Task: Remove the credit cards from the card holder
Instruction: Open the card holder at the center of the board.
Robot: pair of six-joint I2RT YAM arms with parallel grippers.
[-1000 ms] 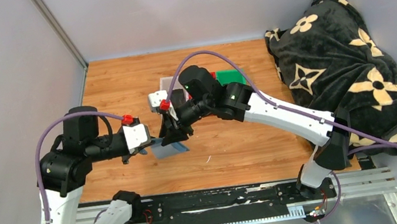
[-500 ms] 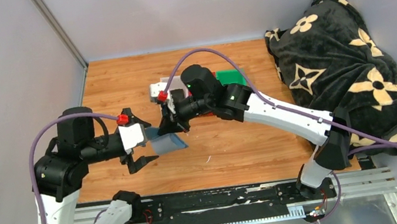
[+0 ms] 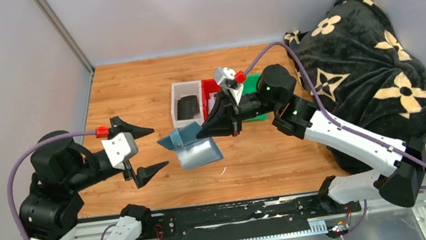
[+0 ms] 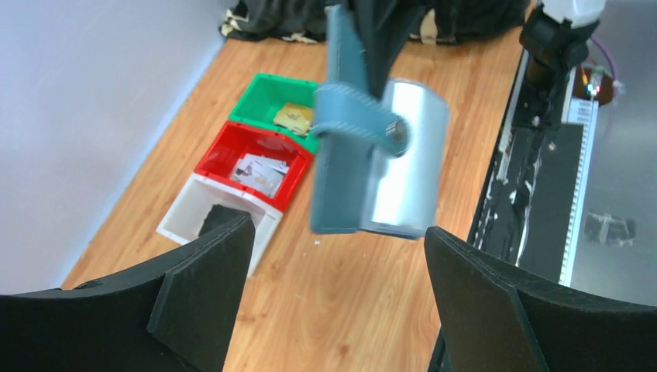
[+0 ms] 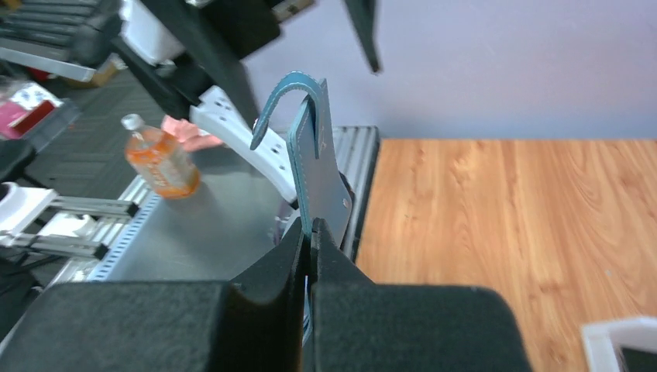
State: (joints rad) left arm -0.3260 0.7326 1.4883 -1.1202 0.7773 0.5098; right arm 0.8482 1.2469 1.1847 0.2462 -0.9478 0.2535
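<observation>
Stitching edges the slate-blue card holder [image 3: 198,154], a thin folded flap with a curled strap and a glossy pale inner face. The right gripper [image 3: 202,135] pinches one edge of it above the wooden table [image 3: 130,94]. The left gripper [image 3: 159,146] gapes wide nearby, holding nothing.

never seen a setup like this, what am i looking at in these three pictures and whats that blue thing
These are two robot arms bolted to the near edge of a wooden table. One picture looks down from above. The other two come from small cameras on each arm's wrist. The right gripper is pinched shut on a blue wallet, holding it up off the table. The left gripper is open and empty. On the table sit a white bin, a red bin, a green bin and a flowered blanket.
</observation>
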